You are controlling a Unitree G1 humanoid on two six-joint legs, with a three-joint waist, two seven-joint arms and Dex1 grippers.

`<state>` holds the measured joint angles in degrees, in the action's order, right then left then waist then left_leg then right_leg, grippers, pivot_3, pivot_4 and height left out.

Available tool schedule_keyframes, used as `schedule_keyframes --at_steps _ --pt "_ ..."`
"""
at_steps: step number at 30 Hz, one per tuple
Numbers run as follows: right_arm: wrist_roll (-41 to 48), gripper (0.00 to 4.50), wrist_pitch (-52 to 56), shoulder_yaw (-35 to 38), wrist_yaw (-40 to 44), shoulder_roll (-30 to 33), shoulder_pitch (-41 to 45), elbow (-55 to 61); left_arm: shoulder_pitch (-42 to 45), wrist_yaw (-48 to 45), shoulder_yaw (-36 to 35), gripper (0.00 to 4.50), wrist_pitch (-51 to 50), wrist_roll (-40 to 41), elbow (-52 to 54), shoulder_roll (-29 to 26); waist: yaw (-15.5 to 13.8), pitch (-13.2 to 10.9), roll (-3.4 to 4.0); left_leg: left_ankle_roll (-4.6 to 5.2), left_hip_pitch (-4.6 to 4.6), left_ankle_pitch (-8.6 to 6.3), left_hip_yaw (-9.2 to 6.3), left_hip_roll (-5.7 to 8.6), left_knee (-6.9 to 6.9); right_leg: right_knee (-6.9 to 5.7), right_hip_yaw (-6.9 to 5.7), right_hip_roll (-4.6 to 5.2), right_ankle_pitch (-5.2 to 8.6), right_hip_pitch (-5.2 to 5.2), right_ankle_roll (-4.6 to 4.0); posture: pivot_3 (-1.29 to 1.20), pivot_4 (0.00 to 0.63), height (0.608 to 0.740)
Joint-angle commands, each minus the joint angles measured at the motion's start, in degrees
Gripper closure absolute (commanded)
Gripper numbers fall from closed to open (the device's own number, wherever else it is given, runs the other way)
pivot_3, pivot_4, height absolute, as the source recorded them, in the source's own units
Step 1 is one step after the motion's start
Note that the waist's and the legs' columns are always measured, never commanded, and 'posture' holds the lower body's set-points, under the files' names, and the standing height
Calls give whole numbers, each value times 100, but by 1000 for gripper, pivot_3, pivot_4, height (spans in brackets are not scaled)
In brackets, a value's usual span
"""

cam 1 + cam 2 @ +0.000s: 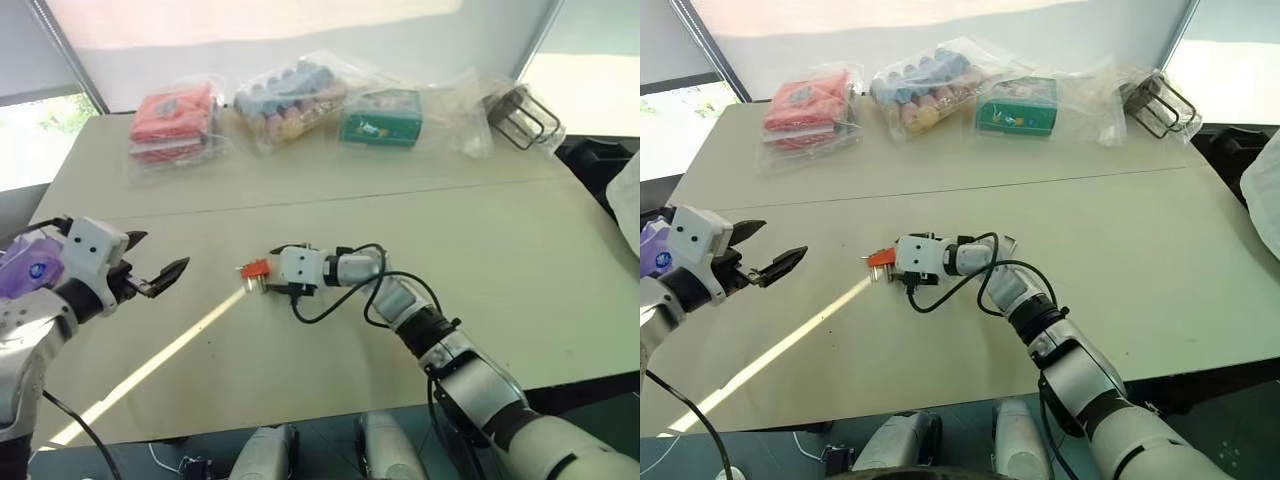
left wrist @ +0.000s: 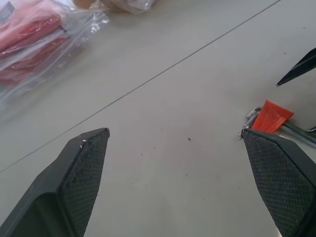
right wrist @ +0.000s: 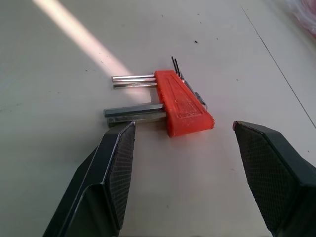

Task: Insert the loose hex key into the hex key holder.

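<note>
The hex key holder (image 3: 183, 102), a red-orange block with several metal keys sticking out of one side, lies flat on the pale table (image 1: 480, 250). My right gripper (image 3: 182, 127) is open and low over the table. The holder's near end lies just beyond the gap between its fingertips (image 3: 121, 143), and I see no contact. The holder (image 1: 255, 268) and right gripper (image 1: 263, 284) sit mid-table. My left gripper (image 1: 165, 250) hovers open to the left, pointed toward the holder (image 2: 270, 116), with nothing between its fingers. I cannot tell a loose hex key apart from the keys in the holder.
Along the table's far edge lie a plastic bag of red packets (image 1: 172, 120), a bag of small bottles (image 1: 290, 100), a bagged green box (image 1: 380, 118) and a black wire rack (image 1: 522, 115). A bright stripe of sunlight (image 1: 160, 360) crosses the near left table.
</note>
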<state>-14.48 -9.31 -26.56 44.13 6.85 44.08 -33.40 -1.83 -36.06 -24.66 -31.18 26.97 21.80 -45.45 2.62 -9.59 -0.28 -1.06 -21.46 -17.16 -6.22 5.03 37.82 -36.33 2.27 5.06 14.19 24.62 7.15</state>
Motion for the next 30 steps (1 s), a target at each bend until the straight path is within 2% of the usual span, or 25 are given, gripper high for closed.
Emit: schedule_keyframes --at_steps 1,11,30 --pt "63 1225 76 -82 102 -206 -23 68 -24 53 -271 37 -27 74 236 9 5 0 0 0 0 0 0 -1 -2 0 0 -1 0 1 0 0 150 740" --pt "170 1225 368 73 70 -543 237 -530 -106 105 -292 37 -108 54 395 118 3 1 0 -1 4 0 0 -1 -6 -1 0 -1 0 1 0 0 150 740" --pt "500 1225 1049 498 162 -425 403 -1076 56 166 -58 37 -28 -45 341 190 -28 5 2 -8 6 5 -9 2 -6 -2 0 0 0 -7 0 0 150 740"
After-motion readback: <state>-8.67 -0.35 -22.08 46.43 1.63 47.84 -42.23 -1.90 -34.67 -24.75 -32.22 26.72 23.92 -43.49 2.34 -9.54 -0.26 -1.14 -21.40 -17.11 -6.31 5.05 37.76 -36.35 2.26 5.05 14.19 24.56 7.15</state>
